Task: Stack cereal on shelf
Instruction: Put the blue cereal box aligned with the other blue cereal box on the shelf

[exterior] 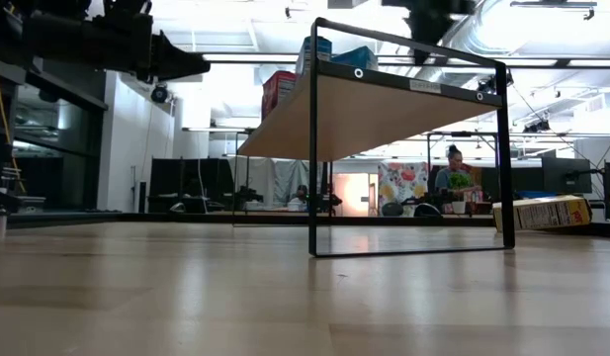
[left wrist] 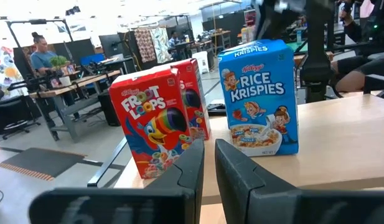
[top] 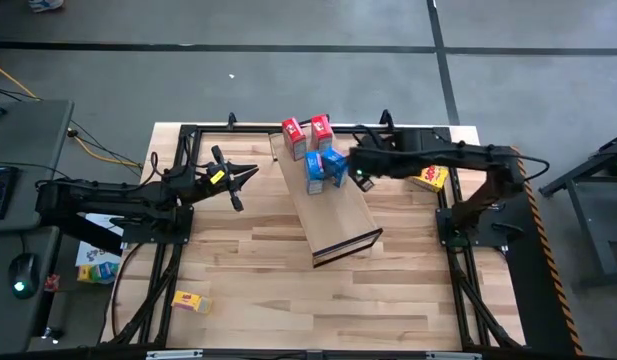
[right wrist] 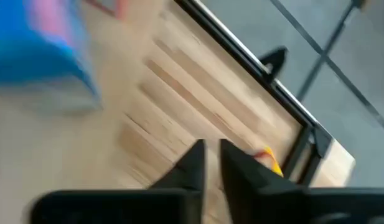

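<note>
The shelf (top: 333,215), a long light-wood panel, stands raised above the table on a thin dark frame (exterior: 314,148). Two red cereal boxes (top: 293,133) (top: 321,129) and two blue ones (top: 315,172) (top: 335,165) stand upright on its far end. In the left wrist view they read Froot Loops (left wrist: 155,127) and Rice Krispies (left wrist: 260,99). A yellow box (top: 428,179) lies on the table at the right, another (top: 191,300) at the near left. My left gripper (top: 250,172) hovers shut left of the shelf. My right gripper (top: 362,180) is shut, just right of the blue boxes, holding nothing.
A dark metal frame (top: 188,130) runs around the tabletop edges. Bare butcher-block table (top: 288,300) lies near the front edge. Beyond the table, people sit at desks (exterior: 453,178) in the room.
</note>
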Robot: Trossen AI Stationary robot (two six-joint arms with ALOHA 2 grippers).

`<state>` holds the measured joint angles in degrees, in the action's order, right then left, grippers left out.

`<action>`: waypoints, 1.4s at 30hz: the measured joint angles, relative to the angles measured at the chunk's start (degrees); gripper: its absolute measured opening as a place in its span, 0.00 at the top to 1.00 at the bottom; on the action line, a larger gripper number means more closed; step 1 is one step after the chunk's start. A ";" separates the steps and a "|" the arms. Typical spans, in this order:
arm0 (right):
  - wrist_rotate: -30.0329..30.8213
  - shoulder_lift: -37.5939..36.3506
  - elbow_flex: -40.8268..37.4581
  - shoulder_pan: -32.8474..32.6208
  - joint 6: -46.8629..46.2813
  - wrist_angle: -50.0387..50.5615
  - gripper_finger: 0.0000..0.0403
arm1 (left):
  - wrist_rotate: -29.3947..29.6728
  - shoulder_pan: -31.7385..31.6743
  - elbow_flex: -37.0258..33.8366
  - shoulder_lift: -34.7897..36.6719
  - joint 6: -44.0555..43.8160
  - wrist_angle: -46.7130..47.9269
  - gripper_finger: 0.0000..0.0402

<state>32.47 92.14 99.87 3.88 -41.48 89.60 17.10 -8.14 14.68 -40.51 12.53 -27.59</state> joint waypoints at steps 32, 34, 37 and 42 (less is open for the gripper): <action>-9.14 -19.71 -63.68 5.88 19.39 -104.67 1.00 | 0.07 -0.09 0.00 0.02 0.63 -2.34 0.92; -9.16 -18.96 -62.59 5.86 19.51 -103.02 1.00 | 0.07 -0.09 0.00 0.02 0.61 -2.27 0.92; -9.86 -19.00 -61.57 5.73 18.97 -101.63 1.00 | 0.06 -0.09 0.00 0.02 0.63 -2.23 0.92; -11.72 -19.11 -59.98 3.62 17.73 -100.79 1.00 | 0.14 -0.09 0.00 0.02 0.70 -2.21 0.92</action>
<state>20.75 73.03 39.89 7.50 -23.75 -11.19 17.24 -8.23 14.68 -40.49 13.23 -29.80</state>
